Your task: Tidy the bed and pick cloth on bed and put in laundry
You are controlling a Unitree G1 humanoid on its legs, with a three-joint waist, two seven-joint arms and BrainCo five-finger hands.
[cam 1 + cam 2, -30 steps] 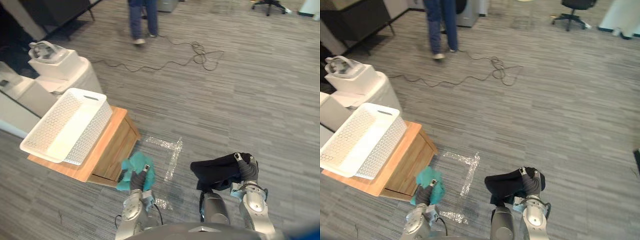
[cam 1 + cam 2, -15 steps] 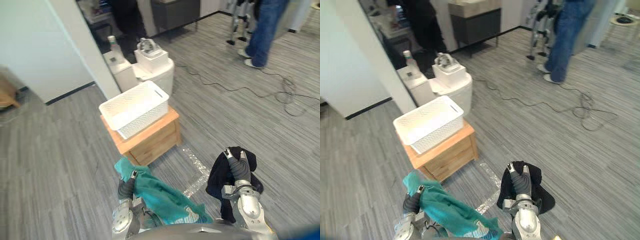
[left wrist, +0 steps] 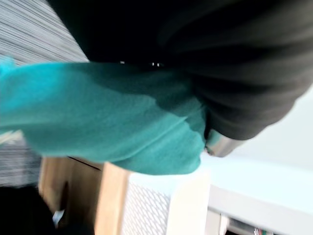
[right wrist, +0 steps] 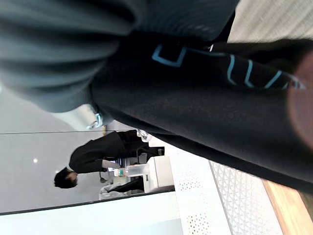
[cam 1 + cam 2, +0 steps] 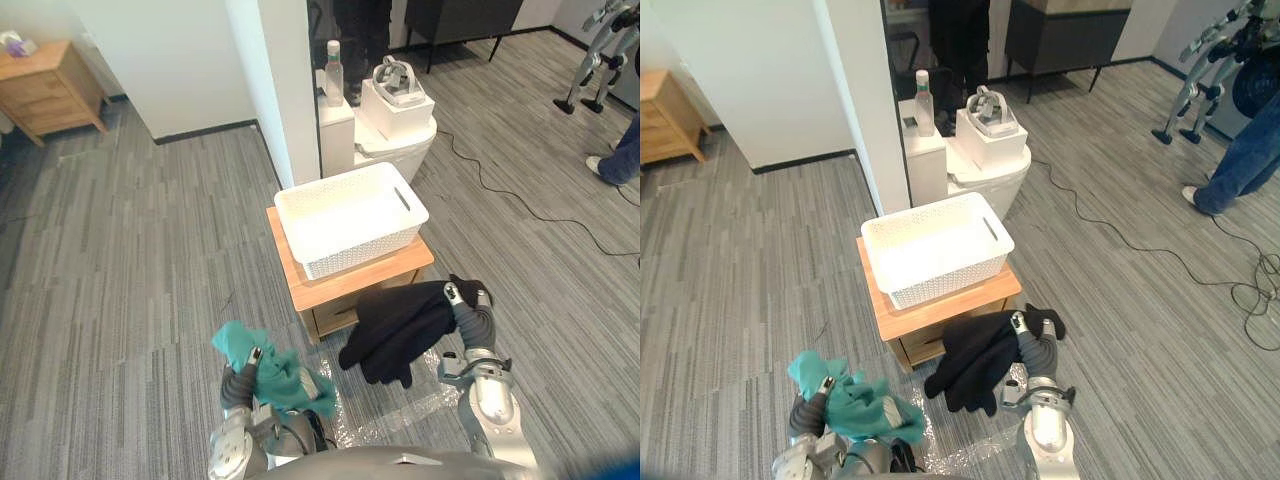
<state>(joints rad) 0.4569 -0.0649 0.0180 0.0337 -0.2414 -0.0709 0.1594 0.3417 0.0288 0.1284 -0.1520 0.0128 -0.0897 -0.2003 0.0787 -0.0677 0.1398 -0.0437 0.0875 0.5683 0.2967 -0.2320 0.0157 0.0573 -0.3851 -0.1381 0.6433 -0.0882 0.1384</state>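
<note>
Rotation of our view has brought the white perforated plastic laundry basket on its low wooden table from far left to straight ahead, so the drop-off is close. Our left hand is clamped on the teal cloth at near left. Our raised right hand grips the black garment beside the table.

One teal cloth, one black cloth, one basket (plus one bottle)
</note>
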